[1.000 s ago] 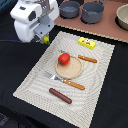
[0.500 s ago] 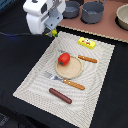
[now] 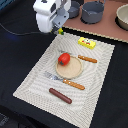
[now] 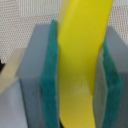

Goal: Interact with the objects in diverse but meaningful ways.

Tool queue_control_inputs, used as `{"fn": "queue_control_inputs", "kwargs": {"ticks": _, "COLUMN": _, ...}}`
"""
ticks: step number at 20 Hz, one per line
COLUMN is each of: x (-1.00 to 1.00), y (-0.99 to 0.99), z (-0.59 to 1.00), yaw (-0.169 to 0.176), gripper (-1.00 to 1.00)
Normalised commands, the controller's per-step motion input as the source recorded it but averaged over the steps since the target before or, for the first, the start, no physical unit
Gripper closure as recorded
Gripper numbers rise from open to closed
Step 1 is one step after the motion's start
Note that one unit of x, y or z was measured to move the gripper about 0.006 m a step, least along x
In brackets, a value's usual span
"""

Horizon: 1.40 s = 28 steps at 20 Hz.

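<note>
- The gripper [image 4: 80, 70] has its jaws pinching the banana [image 4: 82, 60] between green pads [image 4: 52, 75]; in the exterior view the arm is raised over the mat's [image 3: 35, 80] far corner, only a yellow tip [image 3: 61, 31] showing below it
- Step in hand, as I judge it: carrying the banana, held clear of the mat; the next move calls for choosing a bare spot and lowering before letting go
- On the plate [image 3: 75, 72] sits the red fruit [image 3: 64, 59]; the knife [image 3: 87, 59] lies at its far edge, the fork [image 3: 65, 81] at its near edge
- The box [image 3: 87, 43] lies near the mat's far edge; the sausage [image 3: 60, 95] lies nearest the camera
- Pots [image 3: 93, 11] stand on the tan board beyond; they could obstruct a move that way
</note>
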Motion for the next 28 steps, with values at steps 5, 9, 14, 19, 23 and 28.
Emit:
{"fn": "queue_control_inputs", "kwargs": {"ticks": 5, "x": 0.38, "y": 0.31, "z": -0.15, "yaw": -0.003, "gripper": 1.0}}
{"fn": "queue_control_inputs", "kwargs": {"ticks": 9, "x": 0.29, "y": 0.28, "z": -0.21, "yaw": 0.0, "gripper": 1.0}}
{"fn": "queue_control_inputs", "kwargs": {"ticks": 14, "x": 0.2, "y": 0.25, "z": -0.25, "yaw": 0.0, "gripper": 1.0}}
{"fn": "queue_control_inputs", "kwargs": {"ticks": 19, "x": 0.26, "y": 0.24, "z": -0.27, "yaw": 0.0, "gripper": 1.0}}
{"fn": "queue_control_inputs", "kwargs": {"ticks": 23, "x": 0.3, "y": 0.24, "z": -0.28, "yaw": 0.0, "gripper": 1.0}}
{"fn": "queue_control_inputs", "kwargs": {"ticks": 28, "x": 0.4, "y": 0.24, "z": -0.15, "yaw": 0.0, "gripper": -1.0}}
